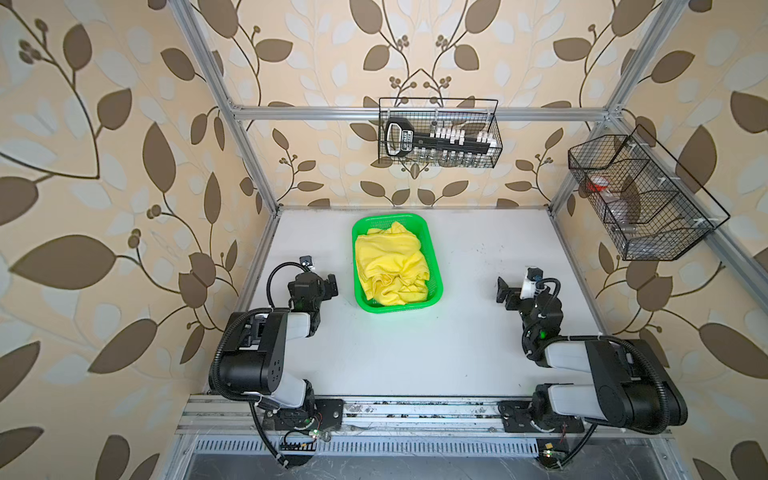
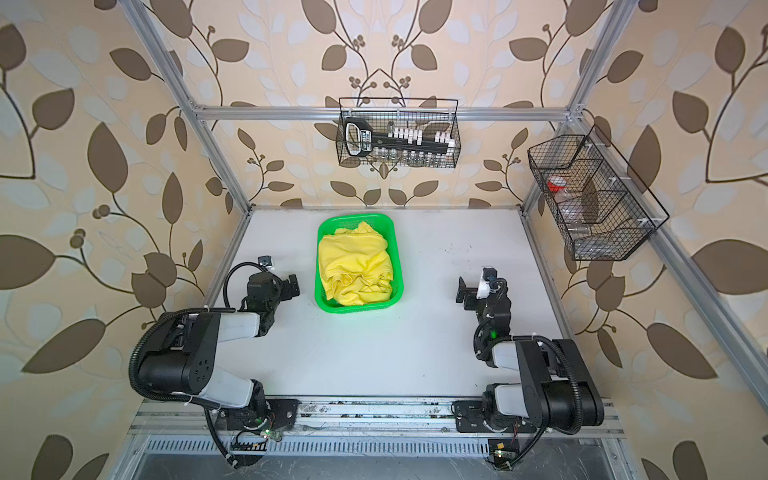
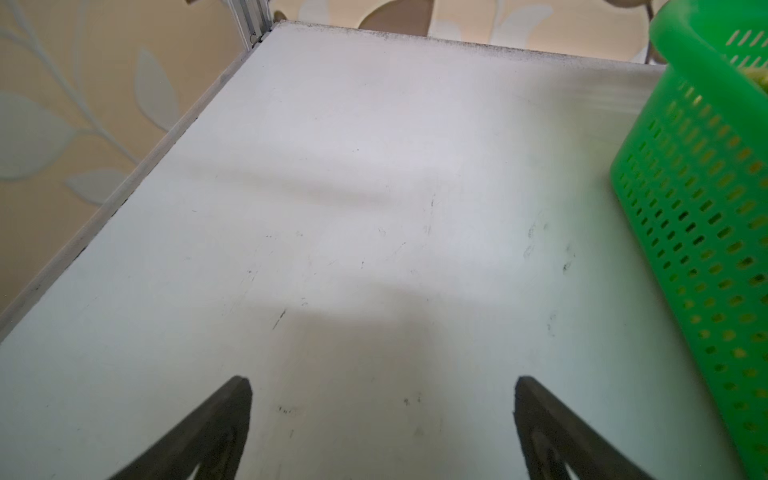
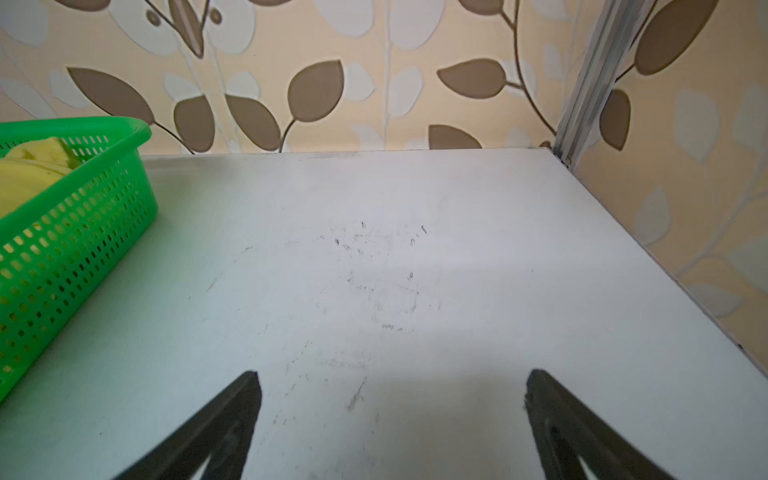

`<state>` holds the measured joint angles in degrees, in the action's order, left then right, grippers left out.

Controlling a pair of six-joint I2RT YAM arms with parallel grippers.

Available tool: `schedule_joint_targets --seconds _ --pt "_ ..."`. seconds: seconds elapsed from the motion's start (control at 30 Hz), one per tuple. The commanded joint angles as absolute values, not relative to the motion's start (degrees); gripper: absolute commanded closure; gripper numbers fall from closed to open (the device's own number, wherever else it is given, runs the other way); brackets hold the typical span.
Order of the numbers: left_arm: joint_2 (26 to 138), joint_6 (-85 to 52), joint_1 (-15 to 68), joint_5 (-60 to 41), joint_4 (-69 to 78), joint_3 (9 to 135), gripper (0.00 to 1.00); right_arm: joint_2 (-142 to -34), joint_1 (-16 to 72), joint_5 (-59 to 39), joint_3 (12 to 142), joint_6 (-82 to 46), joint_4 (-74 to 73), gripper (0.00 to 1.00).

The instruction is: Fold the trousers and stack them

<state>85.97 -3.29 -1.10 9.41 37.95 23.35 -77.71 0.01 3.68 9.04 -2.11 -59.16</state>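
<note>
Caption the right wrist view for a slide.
Open right claw above the scuffed white table, crumpled yellow trousers lying in the green perforated basket nearby.

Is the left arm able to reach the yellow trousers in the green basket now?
Probably yes. The left gripper is open and empty beside the green basket, nothing between them. The trousers lie crumpled and uncovered in it; the arm need only lift over the wall.
</note>
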Motion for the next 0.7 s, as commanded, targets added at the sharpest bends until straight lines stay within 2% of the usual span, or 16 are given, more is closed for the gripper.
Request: schedule_joint_targets --seconds 0.0,0.67 --pt "85.8 -2.6 -1.1 9.1 40.2 23.2 0.01 -77.8 0.4 4.3 10.1 -0.9 -60.1 0.0" --pt "86.0 -2.5 -1.1 9.1 40.0 23.4 0.01 -78.0 -0.8 1.8 10.3 -1.9 -60.2 0.0"
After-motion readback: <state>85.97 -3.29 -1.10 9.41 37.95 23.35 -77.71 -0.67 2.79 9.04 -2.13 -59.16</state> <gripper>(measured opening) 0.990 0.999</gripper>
